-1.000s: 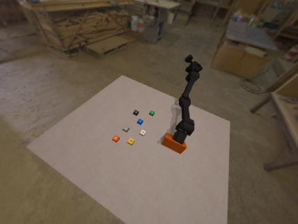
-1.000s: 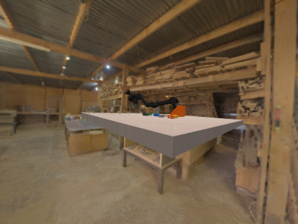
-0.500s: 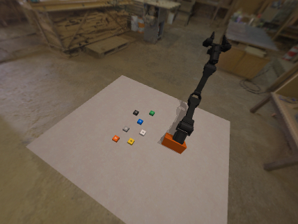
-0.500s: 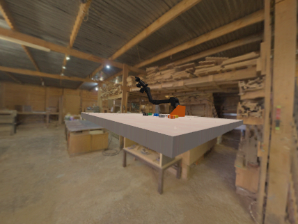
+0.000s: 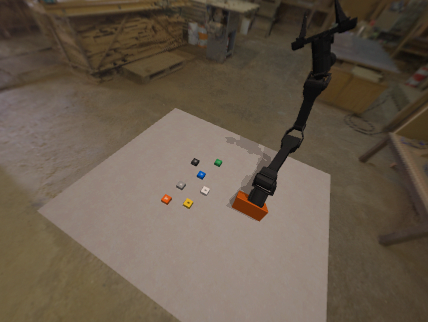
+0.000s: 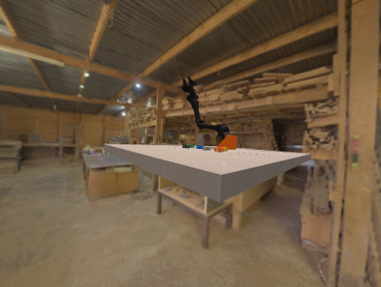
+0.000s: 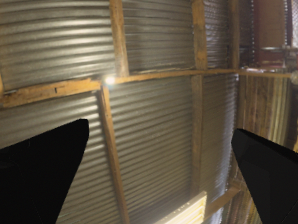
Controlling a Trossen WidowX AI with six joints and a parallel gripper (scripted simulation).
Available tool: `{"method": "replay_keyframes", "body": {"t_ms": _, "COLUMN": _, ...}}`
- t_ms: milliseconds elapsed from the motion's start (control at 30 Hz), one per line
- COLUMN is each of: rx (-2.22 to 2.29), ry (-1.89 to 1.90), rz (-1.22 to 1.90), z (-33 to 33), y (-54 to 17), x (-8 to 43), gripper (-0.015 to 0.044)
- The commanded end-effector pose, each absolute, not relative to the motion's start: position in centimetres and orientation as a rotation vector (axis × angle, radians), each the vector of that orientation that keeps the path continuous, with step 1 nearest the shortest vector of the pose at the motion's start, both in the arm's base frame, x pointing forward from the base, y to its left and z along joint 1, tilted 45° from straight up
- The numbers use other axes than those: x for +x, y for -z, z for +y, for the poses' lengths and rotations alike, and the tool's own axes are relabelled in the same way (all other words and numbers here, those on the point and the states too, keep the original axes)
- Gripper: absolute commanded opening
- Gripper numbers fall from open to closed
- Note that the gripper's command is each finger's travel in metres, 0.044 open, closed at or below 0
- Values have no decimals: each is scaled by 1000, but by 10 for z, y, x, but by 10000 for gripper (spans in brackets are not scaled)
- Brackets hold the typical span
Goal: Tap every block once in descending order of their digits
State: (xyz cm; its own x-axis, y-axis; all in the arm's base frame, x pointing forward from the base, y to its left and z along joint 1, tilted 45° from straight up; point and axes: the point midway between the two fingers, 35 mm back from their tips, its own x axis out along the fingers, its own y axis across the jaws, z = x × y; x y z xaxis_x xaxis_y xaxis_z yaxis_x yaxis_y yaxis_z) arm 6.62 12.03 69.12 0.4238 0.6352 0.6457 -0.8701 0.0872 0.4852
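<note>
Orange marks your arm's base [image 5: 249, 207] [image 6: 228, 143] in the top view, right of the seven small blocks on the pale table [image 5: 125, 240] [image 6: 178, 159]. You have the black block [image 5: 195, 162] and green block [image 5: 218, 162] at the far side of the group, the blue block [image 5: 201, 175] nearer, then the gray block [image 5: 181, 185] left of the white block [image 5: 205, 190]. Nearest you see the orange block [image 5: 166, 199] at left and yellow block [image 5: 188, 203]. Room separates the blocks, and all lie well inside the edges. Their digits are too small to read.

From the exterior, your gripper [image 5: 322, 27] [image 6: 189, 82] [image 7: 162, 132] points up, high above the table and well apart from the blocks.

Through the wrist view, you see its fingers wide open, nothing between them, facing the metal roof [image 7: 150, 135].
</note>
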Motion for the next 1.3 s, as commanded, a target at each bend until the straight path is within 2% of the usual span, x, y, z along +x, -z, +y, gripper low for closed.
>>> {"method": "replay_keyframes", "body": {"t_ms": 0, "rx": 764, "ry": -1021, "rz": -174, "z": 176, "y": -647, "x": 94, "gripper": 400}}
{"method": "replay_keyframes", "body": {"t_ms": 200, "rx": 476, "ry": -792, "rz": 26, "z": 229, "y": -562, "x": 150, "gripper": 400}}
{"method": "replay_keyframes", "body": {"t_ms": 367, "rx": 242, "ry": -573, "rz": 211, "z": 241, "y": -479, "x": 202, "gripper": 400}}
{"method": "replay_keyframes", "body": {"t_ms": 533, "rx": 13, "ry": -334, "rz": 419, "z": 222, "y": -392, "x": 247, "gripper": 400}}
{"method": "replay_keyframes", "body": {"t_ms": 700, "rx": -217, "ry": -82, "rz": 658, "z": 174, "y": -308, "x": 276, "gripper": 400}}
{"method": "replay_keyframes", "body": {"t_ms": 867, "rx": -455, "ry": 180, "rz": 948, "z": 102, "y": -234, "x": 280, "gripper": 400}}
{"method": "replay_keyframes", "body": {"t_ms": 1033, "rx": -706, "ry": 431, "rz": 1317, "z": 17, "y": -182, "x": 251, "gripper": 400}}
{"method": "replay_keyframes", "body": {"t_ms": 1267, "rx": -740, "ry": 461, "rz": 1373, "z": 6, "y": -177, "x": 245, "gripper": 400}}
